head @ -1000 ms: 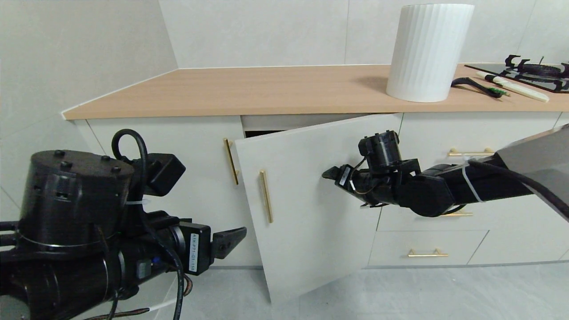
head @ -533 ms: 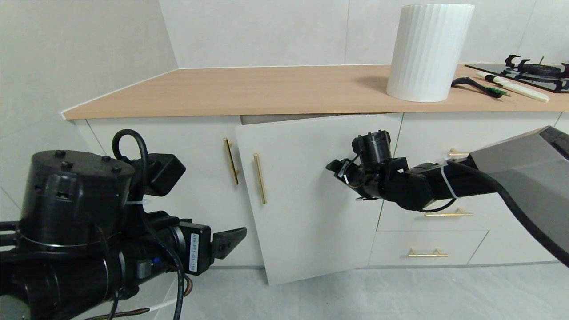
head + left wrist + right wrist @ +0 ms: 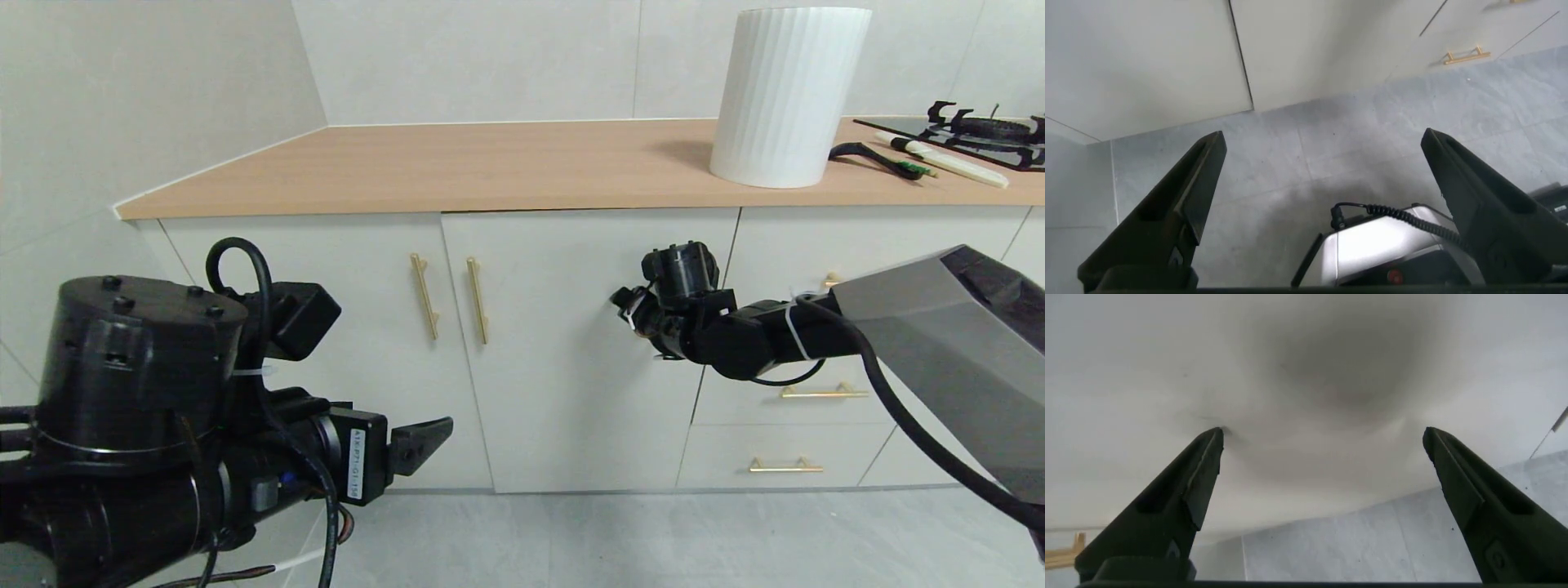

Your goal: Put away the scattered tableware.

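The white cabinet door (image 3: 571, 343) with a gold bar handle (image 3: 477, 300) sits flush with the cabinet front under the wooden counter (image 3: 457, 167). My right gripper (image 3: 624, 304) is against the door's right part; in the right wrist view it (image 3: 1323, 433) is open, its fingertips touching the white panel (image 3: 1315, 367). My left gripper (image 3: 433, 437) hangs low at the left, open and holding nothing, above the grey floor (image 3: 1315, 163). On the counter at the far right lie a black utensil (image 3: 869, 155) and a white-handled utensil (image 3: 951, 161).
A tall white ribbed cylinder (image 3: 784, 94) stands on the counter beside the utensils. A black stove grate (image 3: 984, 131) is at the far right. Drawers with gold handles (image 3: 823, 392) sit right of the door. A second door handle (image 3: 423, 294) is left of it.
The cabinet door swung from partly open to fully shut. My right gripper moved forward with it, staying against the panel. The left arm stayed still.
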